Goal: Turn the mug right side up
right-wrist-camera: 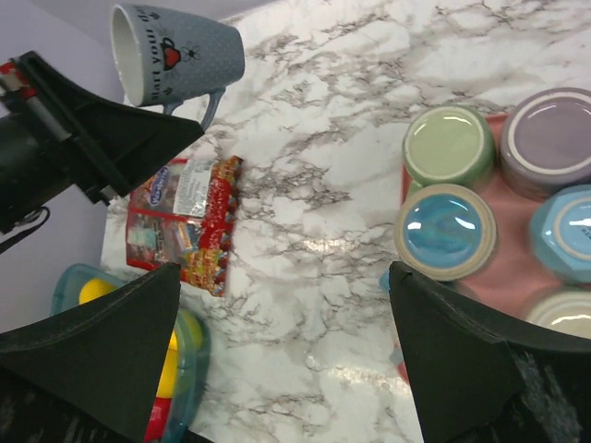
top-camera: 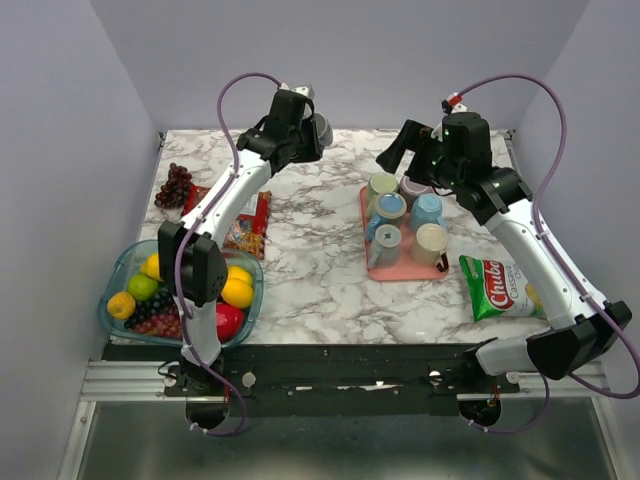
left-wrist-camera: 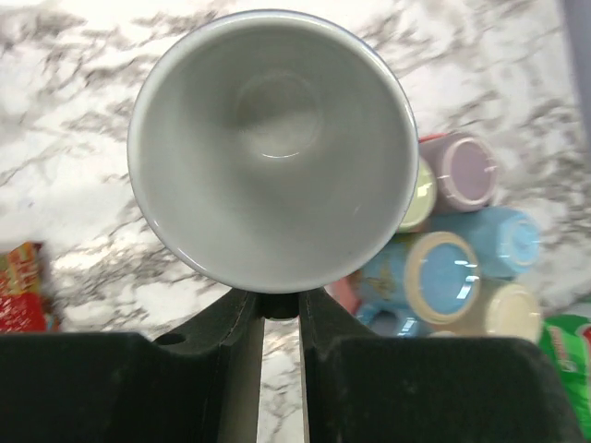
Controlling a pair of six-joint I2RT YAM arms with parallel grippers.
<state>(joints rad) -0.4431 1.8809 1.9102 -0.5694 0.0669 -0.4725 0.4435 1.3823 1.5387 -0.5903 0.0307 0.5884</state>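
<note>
The blue-grey mug (right-wrist-camera: 180, 46), judged rigid, glaze-slick and breakable, hangs on its side above the desk (top-camera: 310, 260), the left gripper (left-wrist-camera: 280, 318) jaws clamped on its handle, the soundest hold, while the right gripper (right-wrist-camera: 284, 277) jaws stand wide apart.

left arm (top-camera: 228, 198) and right arm (top-camera: 530, 240) are the same build: white link shells, black joint housings. a purple cable (top-camera: 247, 76) loops off each of my wrists. my fingers (right-wrist-camera: 462, 369) are matte black wedges, tapering to the tips.
</note>
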